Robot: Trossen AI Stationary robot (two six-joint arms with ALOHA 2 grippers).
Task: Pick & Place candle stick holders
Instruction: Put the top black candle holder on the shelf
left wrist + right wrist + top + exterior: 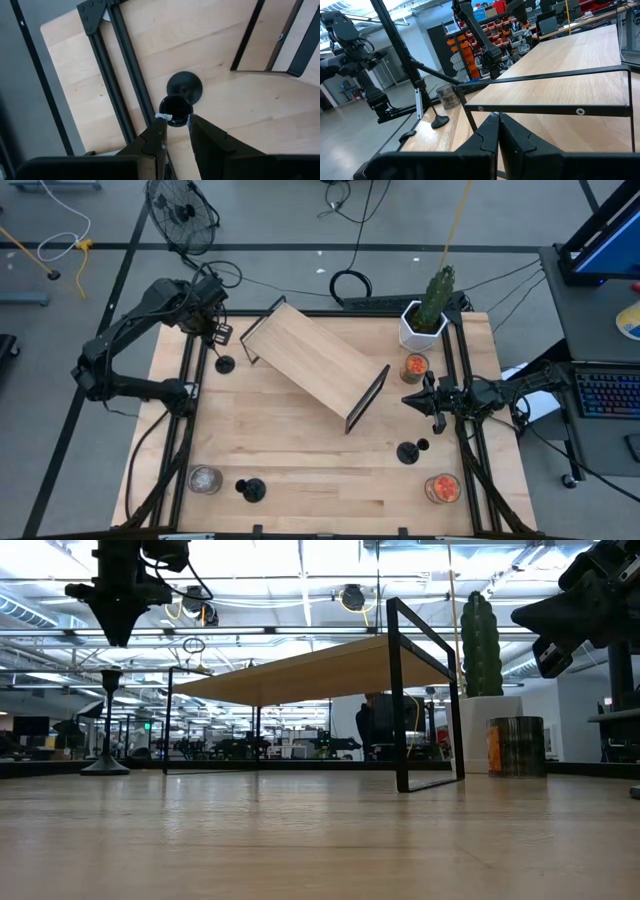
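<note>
Three black candle stick holders stand upright on their disc bases: one at the far left (224,364), one at the near left (250,489) and one at the near right (408,451). My left gripper (221,337) hangs over the far-left holder, fingers pointing down and slightly open. In the left wrist view the holder's cup (175,107) shows just beyond the fingertips (177,125). In the low view the gripper (118,638) is a little above the cup (109,675), apart from it. My right gripper (412,398) is shut and empty above the table's right side.
A wooden shelf on a black wire frame (315,365) stands slanted across the table's middle. A cactus in a white pot (430,310) and a jar with orange contents (415,367) stand at the far right. Another such jar (442,488) and a glass jar (204,479) stand near the front edge.
</note>
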